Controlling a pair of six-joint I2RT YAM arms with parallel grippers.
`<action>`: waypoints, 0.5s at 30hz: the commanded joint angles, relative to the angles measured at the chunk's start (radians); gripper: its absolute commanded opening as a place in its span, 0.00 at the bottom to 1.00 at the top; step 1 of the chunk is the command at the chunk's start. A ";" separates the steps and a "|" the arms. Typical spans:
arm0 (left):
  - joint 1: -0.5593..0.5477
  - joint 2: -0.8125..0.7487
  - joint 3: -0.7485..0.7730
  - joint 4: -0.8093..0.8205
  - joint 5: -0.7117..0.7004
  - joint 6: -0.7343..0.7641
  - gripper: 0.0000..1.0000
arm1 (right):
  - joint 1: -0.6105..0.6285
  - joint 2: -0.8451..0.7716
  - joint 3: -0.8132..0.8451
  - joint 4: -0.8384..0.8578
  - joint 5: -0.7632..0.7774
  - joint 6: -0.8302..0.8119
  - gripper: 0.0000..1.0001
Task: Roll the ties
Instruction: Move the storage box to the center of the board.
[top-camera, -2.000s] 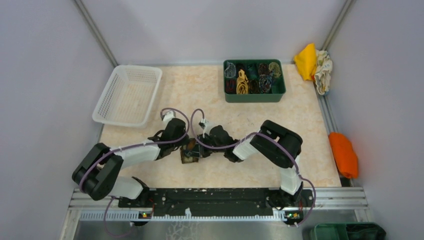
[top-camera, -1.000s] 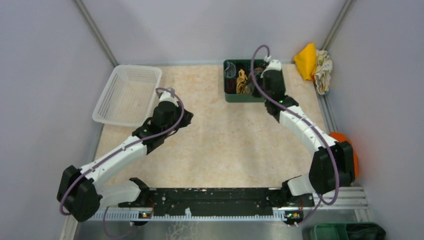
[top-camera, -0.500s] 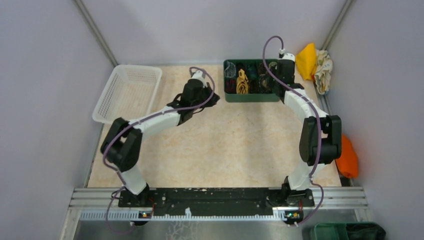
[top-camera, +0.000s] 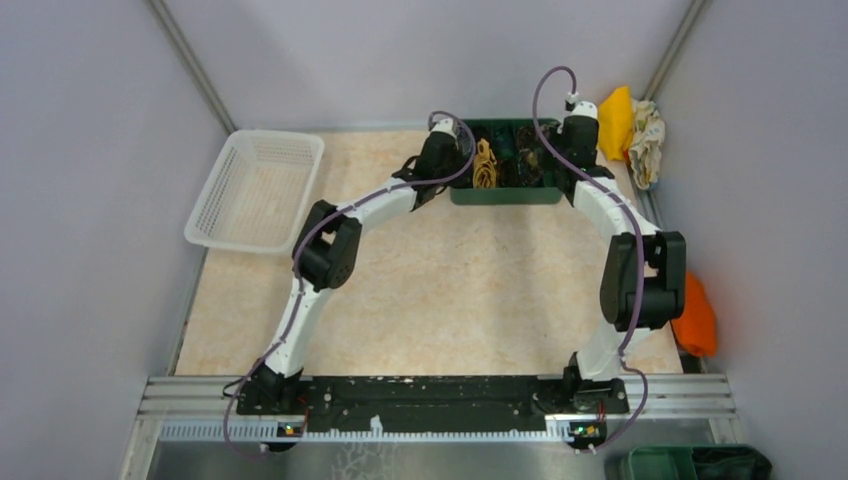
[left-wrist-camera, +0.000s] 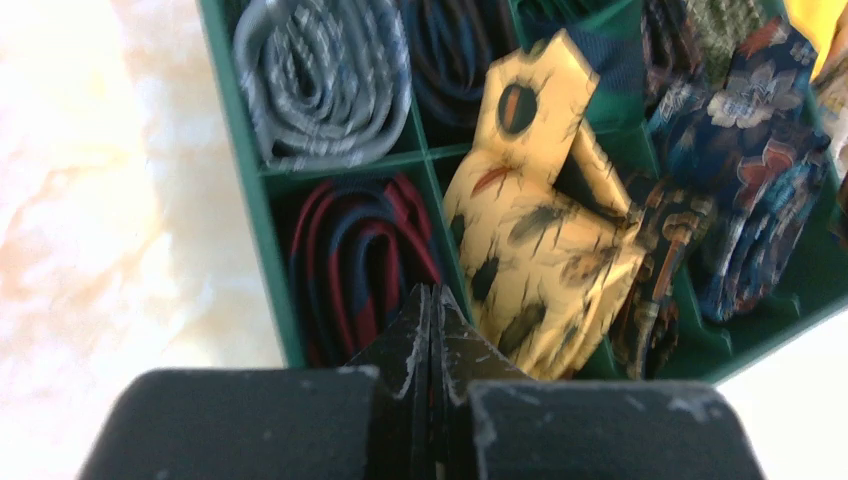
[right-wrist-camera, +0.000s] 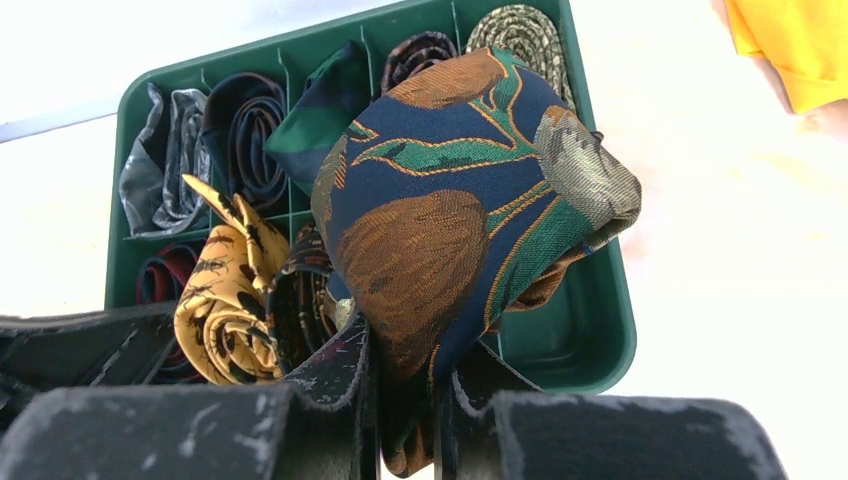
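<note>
- The right gripper (right-wrist-camera: 400, 388) is clamped on a rolled navy tie (right-wrist-camera: 470, 200) with brown and green leaf shapes; the roll bulges above the fingers, its lower end pinched between them.
- The held tie hangs over the right end of the green compartment tray (top-camera: 505, 194), at the far side of the table.
- The left gripper (left-wrist-camera: 432, 300) has its fingers pressed together with nothing between them, and hovers over the tray's left end.
- Directly below its tips lies a coiled red-and-navy striped tie (left-wrist-camera: 350, 255); a grey rolled tie (left-wrist-camera: 320, 75) fills the compartment beyond.
- A gold tie (left-wrist-camera: 530, 250) with dark marks sits loosely coiled, one end sticking up across the divider.
- A white mesh basket (top-camera: 255, 190) stands at the far left of the table.
- A yellow cloth (top-camera: 612, 120) lies right of the tray.
</note>
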 joint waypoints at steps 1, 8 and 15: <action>-0.008 0.105 0.179 -0.220 -0.147 0.063 0.00 | -0.016 -0.043 0.050 0.083 -0.017 0.004 0.00; -0.011 0.132 0.185 -0.395 -0.232 0.084 0.00 | -0.016 -0.042 0.031 0.077 0.009 -0.022 0.00; -0.011 -0.060 -0.275 -0.351 -0.273 -0.019 0.00 | -0.016 -0.036 0.001 0.063 0.062 -0.062 0.00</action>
